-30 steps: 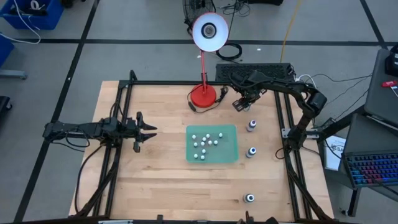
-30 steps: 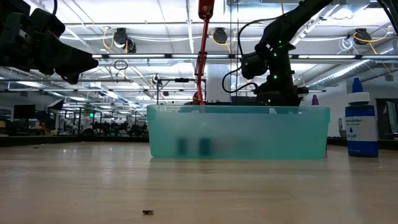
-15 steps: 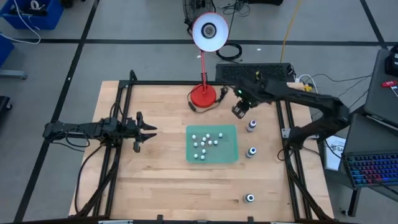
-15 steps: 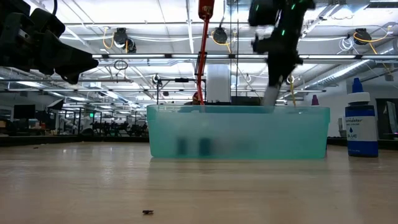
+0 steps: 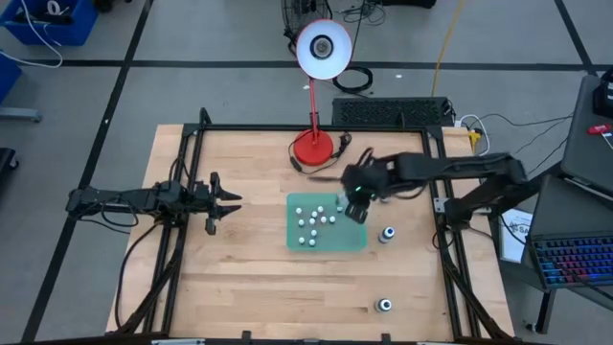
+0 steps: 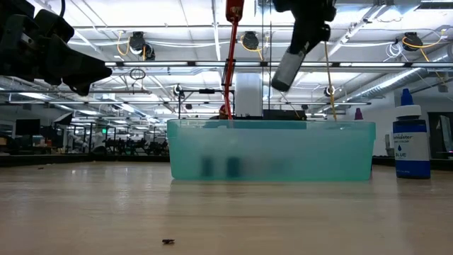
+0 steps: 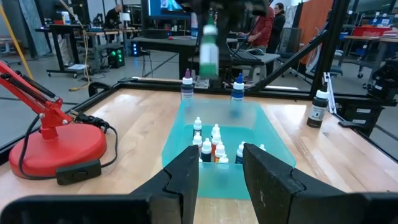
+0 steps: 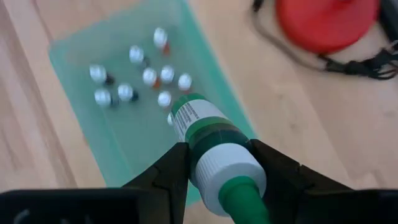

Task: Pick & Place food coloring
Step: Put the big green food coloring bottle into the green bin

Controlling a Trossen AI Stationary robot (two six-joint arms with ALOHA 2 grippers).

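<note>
A green food coloring bottle (image 8: pixel 200 127) with a white collar and a green nozzle hangs over the right part of the teal bin (image 5: pixel 351 233), with my right gripper (image 5: pixel 356 207) shut on it. The low view shows the bottle (image 6: pixel 287 71) tilted, well above the bin (image 6: pixel 272 150). Several small white-capped bottles (image 5: pixel 314 220) stand inside the bin. More bottles stand on the table outside it, one (image 5: pixel 388 233) beside its right wall, one (image 5: pixel 384 306) near the front edge. My left gripper (image 5: pixel 228 199) waits at the table's left, level and open, with nothing between its fingers. My right gripper pinches the bottle at its cap end, on the white collar (image 8: pixel 205 163), between its two fingers (image 8: pixel 169 171). The fingers slant down from the table's right. The bottle lies along them, its bottom (image 6: pixel 280 85) pointing down at the bin, tilted and lifted clear.
A desk lamp with a red base (image 5: pixel 312 147) and a white head (image 5: pixel 323 48) stands at the far edge, its cord (image 5: pixel 321 171) trailing toward the bin. Black frame rails (image 5: pixel 188 192) run along the table's left and right sides. Bare wood lies left of and in front of the bin.
My right gripper has swung from the far right, beside the lamp base, toward the near edge and a little left, until it stands over the bin. It has risen, rolled and tipped, keeping the bottle, which hangs higher above the bin than before.
</note>
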